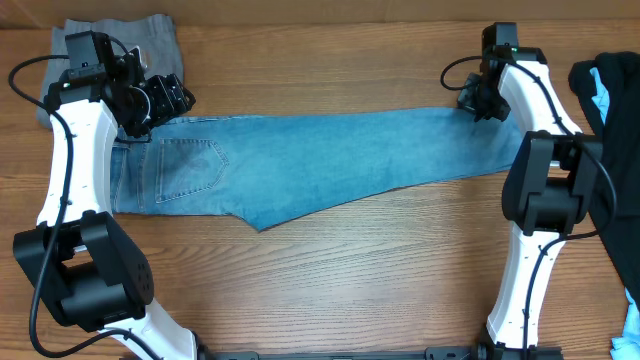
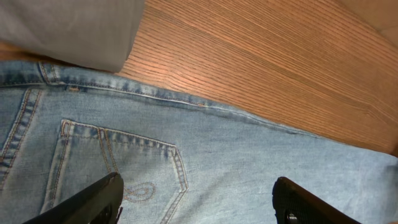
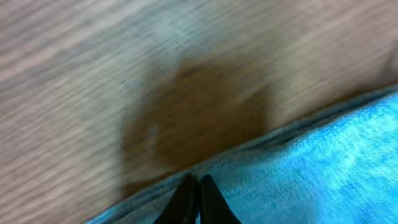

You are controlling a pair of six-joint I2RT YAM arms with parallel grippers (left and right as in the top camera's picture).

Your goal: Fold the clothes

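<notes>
1. The pair of light blue denim jeans (image 1: pixel 330 155) lies flat across the middle of the brown wooden table (image 1: pixel 330 285). Its legs are stacked one on the other, with the waist on the left arm's side and the leg ends on the right arm's side.
2. The left gripper (image 2: pixel 196 204) hangs over the waist end with its jaws wide apart, above the stitched back pocket (image 2: pixel 118 163). It holds nothing.
3. The right gripper (image 3: pixel 198 200) is down at the far edge of the leg ends with its fingertips pressed together. The view is blurred, so I cannot tell whether any denim is caught between them.
4. The step in hand looks like taking hold of both ends for a crosswise fold.
   - The left jaws should come down at the far waist corner and bite through both layers.
   - The right pinch should be checked to see that it really has cloth.
   - Both ends should then lift evenly, so the layers stay aligned and do not drag.
5. The left grasp should stay clear of the grey cloth trousers (image 1: pixel 135 35), which touch the waistband's far edge.
6. Count:
   - one pair of jeans, with one back pocket showing
   - one pair of grey trousers
   - one black garment with bright blue trim (image 1: pixel 612 110) at the right edge
   - two arms
   - two grippers
</notes>
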